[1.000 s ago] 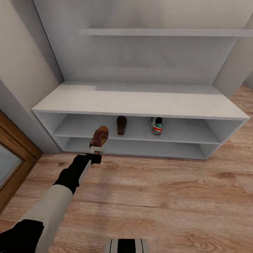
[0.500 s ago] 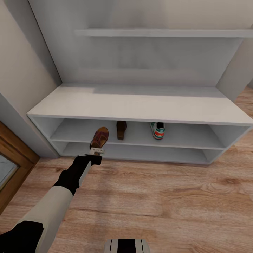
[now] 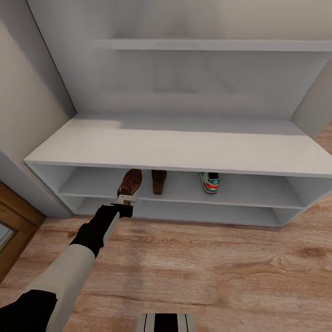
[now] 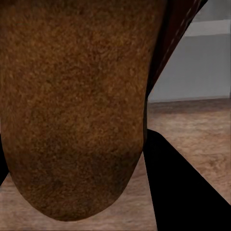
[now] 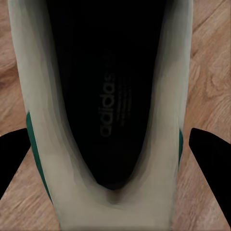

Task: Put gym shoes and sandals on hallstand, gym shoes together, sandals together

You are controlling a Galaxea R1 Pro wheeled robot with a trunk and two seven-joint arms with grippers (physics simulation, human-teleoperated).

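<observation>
My left gripper [image 3: 127,199] is shut on the heel of a dark brown sandal [image 3: 130,181], holding it at the front edge of the hallstand's [image 3: 184,144] upper shelf. The left wrist view shows that sandal's brown sole [image 4: 72,106] close up beside one black finger [image 4: 183,192]. On that shelf stand a second sandal [image 3: 159,180], just to the right, and a white gym shoe [image 3: 210,181] with a red-orange heel. In the right wrist view, my right gripper [image 5: 110,154] grips another gym shoe [image 5: 110,96] over the corridor floor [image 5: 211,72], one black finger on each side.
A lower open shelf [image 3: 184,211] runs under the shoes. A floating wall shelf [image 3: 207,44] hangs above the bench top. A wood-framed door [image 3: 14,221] stands at the left. Wood-plank floor [image 3: 207,267] stretches in front of the rack.
The camera has moved closer to the hallstand, which looks larger and lower in view. The held sandal now reaches the upper shelf's front edge, close to the other sandal.
</observation>
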